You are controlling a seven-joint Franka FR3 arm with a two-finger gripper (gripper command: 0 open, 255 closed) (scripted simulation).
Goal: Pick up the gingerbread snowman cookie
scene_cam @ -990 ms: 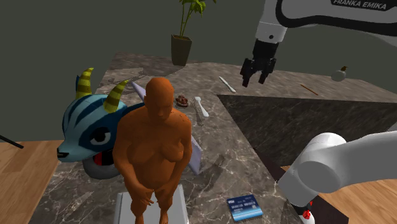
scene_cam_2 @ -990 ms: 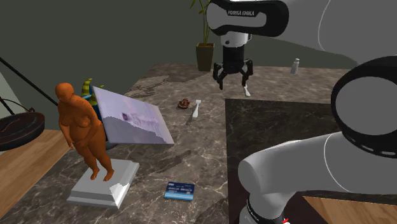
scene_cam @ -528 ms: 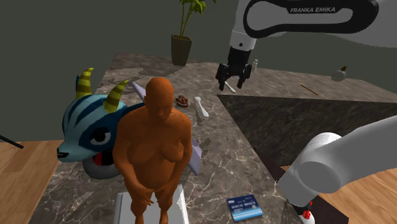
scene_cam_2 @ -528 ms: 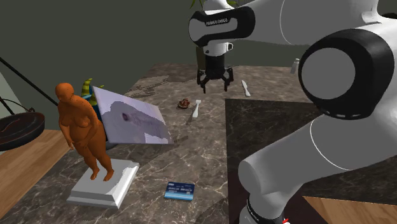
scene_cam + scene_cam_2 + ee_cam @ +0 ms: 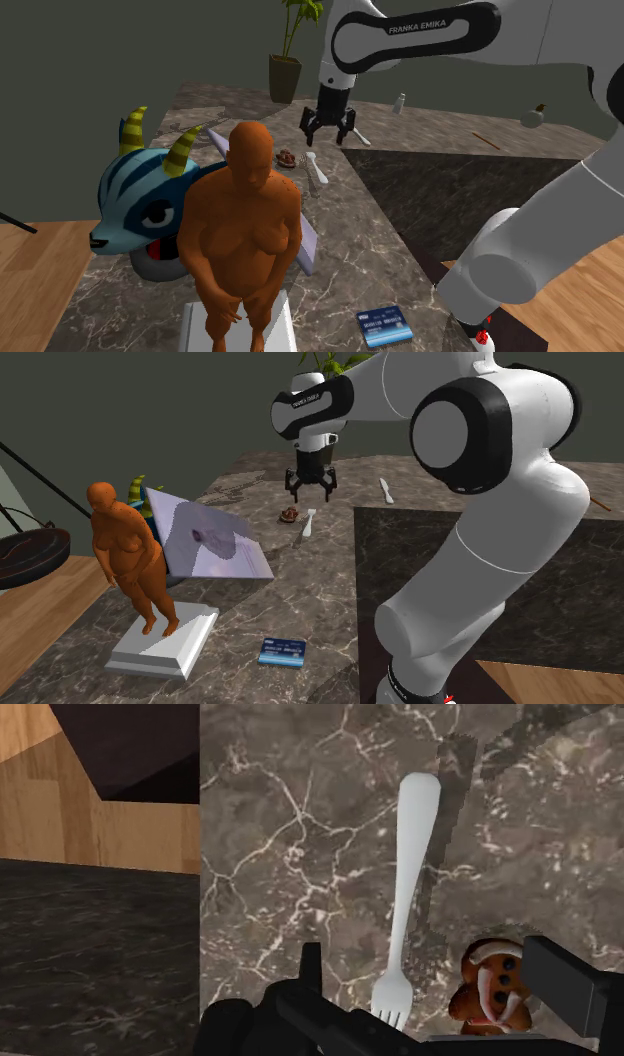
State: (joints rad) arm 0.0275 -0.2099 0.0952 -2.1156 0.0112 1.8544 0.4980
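gripper [image 5: 326,137] spread wide, empty | cookie [image 5: 492,989] lies under it, between its fingers, untouched, beside fork [image 5: 411,884] | brown marble counter [image 5: 370,250], wood floor [image 5: 40,270], potted plant [image 5: 287,65] beyond

Cookie [image 5: 492,991] just beside fork [image 5: 412,874], seemingly apart

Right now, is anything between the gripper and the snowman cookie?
Nothing visible covers the snowman cookie or stands between it and the open gripper above. A white fork lies close beside the cookie on the marbled counter, not touching it; the gripper might catch it coming down.
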